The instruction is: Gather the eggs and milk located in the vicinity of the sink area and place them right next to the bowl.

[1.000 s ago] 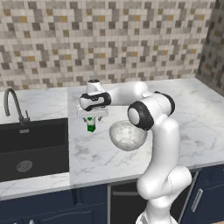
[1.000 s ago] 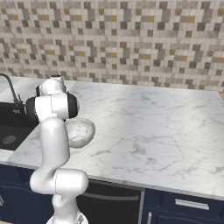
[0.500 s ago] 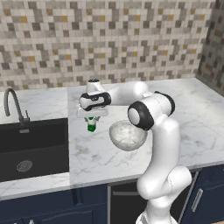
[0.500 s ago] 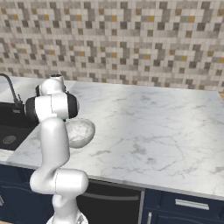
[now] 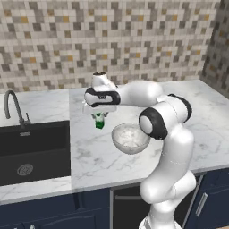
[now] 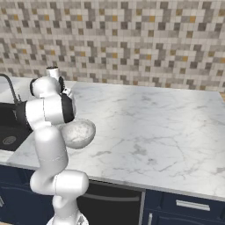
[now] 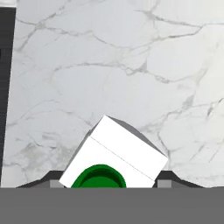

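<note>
The milk [image 5: 99, 122], a small white carton with a green band and cap, is held upright just above the marble counter between the sink [image 5: 33, 147] and the bowl [image 5: 129, 137]. My gripper [image 5: 99, 117] reaches straight down over it and is shut on it. In the hand view the milk [image 7: 118, 153] fills the gap between my dark fingertips [image 7: 165, 178], which press against its two sides. The translucent bowl [image 6: 79, 132] sits just right of the carton, near the counter's front. The eggs are out of view.
The black sink basin with its gooseneck tap [image 5: 13, 106] lies to the left, its edge [image 7: 6, 87] close to the carton. The tiled wall runs behind. White marble counter [image 6: 149, 127] stretches wide to the right of the bowl.
The jaws have come together from wide open onto the milk carton's sides. The arm and the carton have moved up slightly.
</note>
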